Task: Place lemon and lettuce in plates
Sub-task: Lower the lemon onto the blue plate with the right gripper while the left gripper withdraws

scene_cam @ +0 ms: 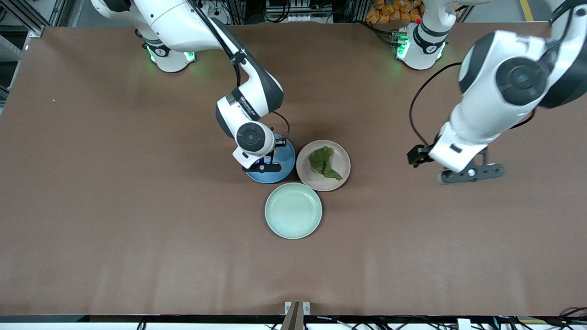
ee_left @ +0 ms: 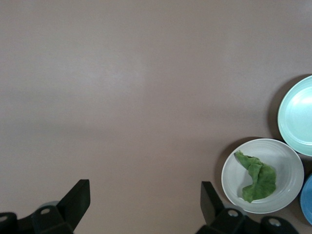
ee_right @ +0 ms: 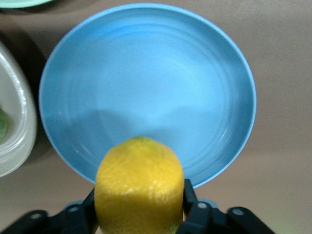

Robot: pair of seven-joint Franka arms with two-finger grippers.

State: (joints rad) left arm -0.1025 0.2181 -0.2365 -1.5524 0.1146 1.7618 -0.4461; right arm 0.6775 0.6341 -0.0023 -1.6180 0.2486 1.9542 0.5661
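My right gripper [ee_right: 141,214] hangs over the blue plate [ee_right: 146,73], and its two fingers [ee_right: 192,207] pinch the lemon [ee_right: 140,187] between them. The blue plate sits right under the lemon. The lettuce [scene_cam: 324,163] lies in the beige plate [scene_cam: 341,153], just beside the blue one, toward my left arm's end of the table. My left gripper [ee_left: 141,202] waits over bare table [ee_left: 122,97], its fingers [ee_left: 78,197] spread wide with nothing between them
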